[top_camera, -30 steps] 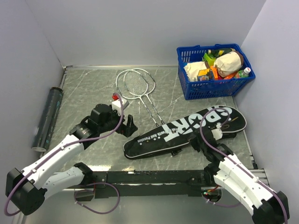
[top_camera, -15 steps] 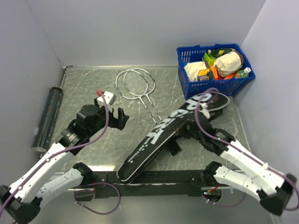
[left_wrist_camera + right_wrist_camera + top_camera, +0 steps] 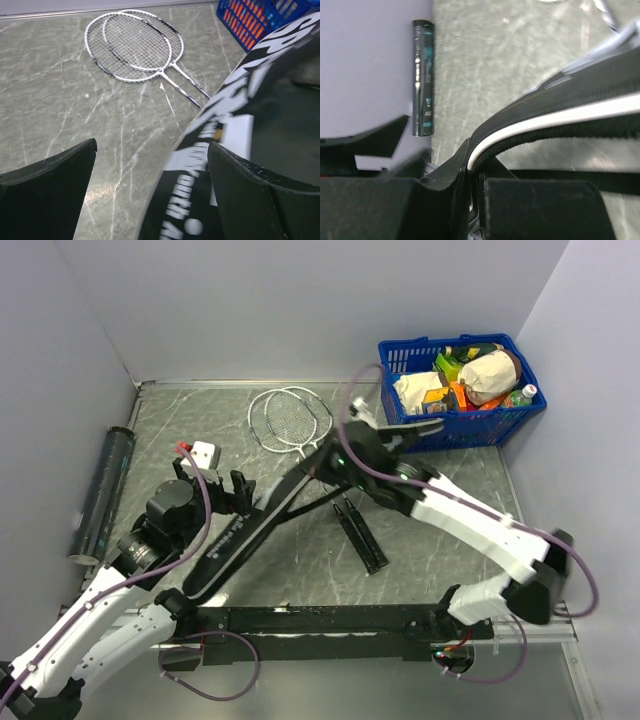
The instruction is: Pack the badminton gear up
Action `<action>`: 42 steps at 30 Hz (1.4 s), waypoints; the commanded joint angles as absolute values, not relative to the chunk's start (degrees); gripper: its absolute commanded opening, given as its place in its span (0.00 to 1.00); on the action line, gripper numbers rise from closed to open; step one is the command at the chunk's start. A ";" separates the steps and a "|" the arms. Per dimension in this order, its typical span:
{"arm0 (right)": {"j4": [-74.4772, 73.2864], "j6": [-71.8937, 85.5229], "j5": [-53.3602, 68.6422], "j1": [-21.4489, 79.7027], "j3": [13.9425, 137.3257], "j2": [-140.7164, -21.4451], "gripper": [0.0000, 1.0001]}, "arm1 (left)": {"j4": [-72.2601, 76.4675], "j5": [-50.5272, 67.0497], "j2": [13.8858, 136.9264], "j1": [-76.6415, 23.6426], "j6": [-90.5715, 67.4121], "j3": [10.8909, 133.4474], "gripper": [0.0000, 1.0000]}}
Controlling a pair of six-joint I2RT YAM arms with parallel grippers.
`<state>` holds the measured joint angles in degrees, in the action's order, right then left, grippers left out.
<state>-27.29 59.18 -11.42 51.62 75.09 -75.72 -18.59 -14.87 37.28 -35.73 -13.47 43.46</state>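
**Right gripper clamped on bag rim, left gripper open beside it**

The bag (image 3: pixel 250 530) stretches diagonally across the middle of the table (image 3: pixel 440 560). Its upper end reaches past my right gripper (image 3: pixel 474 175) and its lower end is near the front edge, by my left arm's base. It looks tipped on edge rather than lying flat. My right jaws are closed on the bag's rim. The wrist view shows the white piping and black edge pinched between the fingers (image 3: pixel 395 210). The bag's strap (image 3: pixel 362 535) is stretched above the table just right of the bag.

My left gripper (image 3: pixel 151 145) sits by the bag's middle with its jaws spread wide and gripping nothing. In the wrist view the lettered face of the bag fills the right half of the gap, blurred. I can't tell if either finger touches it.

The two rackets (image 3: pixel 290 418) lie flat behind the bag, heads overlapping and handles pointing toward the front edge. The handle ends show on the table in front of my right arm. The tube (image 3: pixel 103 495) lies along the left wall (image 3: pixel 60 390), well apart from both grippers. The basket (image 3: pixel 455 428) stands in the far right corner, full of groceries, and my right arm reaches across in front of it.
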 commanded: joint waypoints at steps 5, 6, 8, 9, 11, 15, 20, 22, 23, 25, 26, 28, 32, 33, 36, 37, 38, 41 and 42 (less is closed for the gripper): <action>-19.07 48.34 -2.30 50.54 93.68 -93.04 0.00 | -17.84 -23.11 34.90 -35.77 -16.17 43.42 0.96; -18.55 48.17 -0.37 50.45 94.65 -94.56 0.00 | -17.84 -24.33 34.54 -35.68 -16.17 43.33 0.96; -16.01 47.29 2.19 50.19 97.02 -98.06 0.00 | -17.58 -25.13 33.75 -35.77 -16.35 43.07 0.96; -15.47 47.11 3.94 50.27 97.90 -99.30 0.00 | -17.67 -26.01 33.40 -35.77 -16.43 43.07 0.97; -15.47 46.59 5.79 50.18 101.68 -103.07 0.00 | -17.75 -27.06 32.96 -35.68 -16.79 42.98 0.96; -13.28 46.93 10.01 50.19 104.15 -107.22 0.00 | -18.19 -27.86 33.48 -35.68 -16.61 43.15 0.96; -5.03 49.65 10.11 50.98 96.69 -109.68 0.00 | -17.93 -24.98 35.15 -35.60 -15.82 43.24 0.96; -2.55 50.36 10.37 51.06 94.23 -111.43 0.12 | -17.84 -23.91 35.68 -35.60 -15.56 43.24 0.97; -2.29 50.36 10.37 50.98 93.61 -111.88 0.20 | -17.93 -23.30 35.94 -35.60 -15.21 43.24 0.96; -3.60 49.84 10.28 51.06 92.99 -113.20 0.42 | -17.49 -22.24 36.30 -35.60 -14.77 42.98 0.96; -4.21 49.14 10.72 51.06 92.73 -113.46 0.47 | -17.23 -20.84 36.65 -35.68 -14.33 42.72 0.97; -5.10 47.65 10.90 50.63 91.50 -113.29 0.58 | -16.96 -19.08 37.87 -35.68 -14.15 42.80 0.96; -7.20 45.88 11.95 49.14 89.13 -111.36 0.67 | -17.14 -15.83 41.30 -35.68 -13.36 43.24 0.97; -7.29 45.70 12.04 48.70 88.16 -110.57 0.67 | -17.49 -15.12 42.09 -35.60 -13.36 43.50 0.96; -7.12 45.09 11.60 46.50 81.50 -106.10 0.68 | -16.97 -13.54 43.94 -35.68 -12.66 43.16 0.96; -8.95 43.70 10.82 44.67 79.73 -102.78 0.68 | -16.70 -13.62 45.34 -35.68 -12.40 42.81 0.96; -12.01 43.16 10.11 44.13 78.93 -101.44 0.68 | -16.53 -13.54 45.96 -35.68 -12.04 42.63 0.97; -15.80 42.19 5.55 42.28 72.97 -95.03 0.70 | -18.97 -15.46 49.65 -35.60 -11.51 44.12 0.97; -16.60 42.19 4.49 41.75 69.56 -93.44 0.70 | -19.33 -16.69 50.53 -35.60 -11.34 44.30 0.97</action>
<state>-12.10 44.64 9.93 44.18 75.48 -103.98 -18.39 -15.31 47.29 -35.70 -12.91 43.11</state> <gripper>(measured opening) 0.691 0.967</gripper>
